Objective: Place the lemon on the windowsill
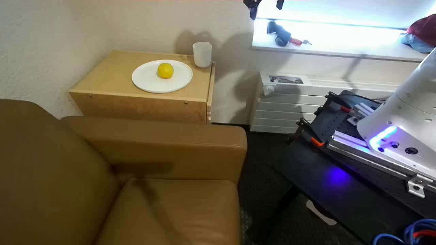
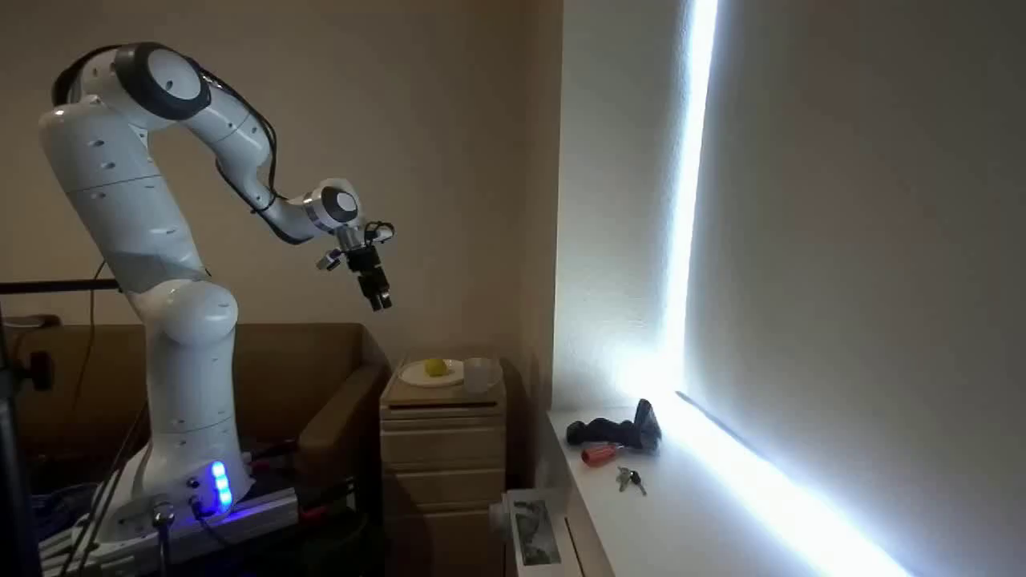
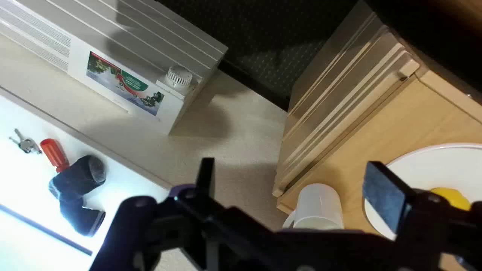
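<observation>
The yellow lemon (image 1: 165, 70) lies on a white plate (image 1: 144, 80) on the light-wood side table (image 1: 109, 73). It also shows on the plate in an exterior view (image 2: 435, 367) and, partly hidden behind my right-hand finger, in the wrist view (image 3: 453, 197). The windowsill (image 1: 347, 42) is a bright white ledge under the window; it shows in an exterior view (image 2: 673, 529) and at the left of the wrist view (image 3: 22, 180). My gripper (image 3: 292, 180) is open and empty. In an exterior view the gripper (image 2: 381, 301) hangs high above the side table's level, apart from the lemon.
A white cup (image 1: 202, 54) stands on the table corner beside the plate. On the windowsill lie a dark object (image 2: 621, 433), a red-handled tool (image 2: 599, 455) and keys (image 2: 631, 479); a cap (image 1: 424, 32) sits farther along. A radiator (image 1: 282, 109) stands below. A brown sofa (image 1: 160, 149) borders the table.
</observation>
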You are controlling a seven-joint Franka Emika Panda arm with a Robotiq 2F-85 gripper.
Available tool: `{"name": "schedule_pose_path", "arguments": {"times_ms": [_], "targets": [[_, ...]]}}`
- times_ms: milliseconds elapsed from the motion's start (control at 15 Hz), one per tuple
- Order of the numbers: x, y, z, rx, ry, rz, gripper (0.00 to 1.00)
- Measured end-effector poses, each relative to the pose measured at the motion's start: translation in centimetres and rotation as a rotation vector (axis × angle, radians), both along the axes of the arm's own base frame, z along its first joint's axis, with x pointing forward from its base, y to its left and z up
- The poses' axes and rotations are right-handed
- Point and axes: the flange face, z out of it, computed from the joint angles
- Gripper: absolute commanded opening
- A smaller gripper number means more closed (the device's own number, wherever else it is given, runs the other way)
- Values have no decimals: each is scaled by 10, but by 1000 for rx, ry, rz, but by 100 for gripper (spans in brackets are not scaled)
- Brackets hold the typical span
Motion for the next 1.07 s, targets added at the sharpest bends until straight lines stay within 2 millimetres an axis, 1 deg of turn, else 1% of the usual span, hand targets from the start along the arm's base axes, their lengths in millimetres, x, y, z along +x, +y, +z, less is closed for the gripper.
{"name": "schedule_pose_path", "arguments": {"times_ms": [200, 400, 667, 733, 867, 1067], "targets": [[0, 0, 1, 3, -1, 5, 100], [-3, 5, 4, -46, -24, 8, 100], [-3, 4, 5, -35, -20, 7, 100], [0, 4, 3, 0, -12, 21, 100], [18, 9, 2, 100, -18, 59, 100], [57, 23, 2, 260, -42, 104, 100]]}}
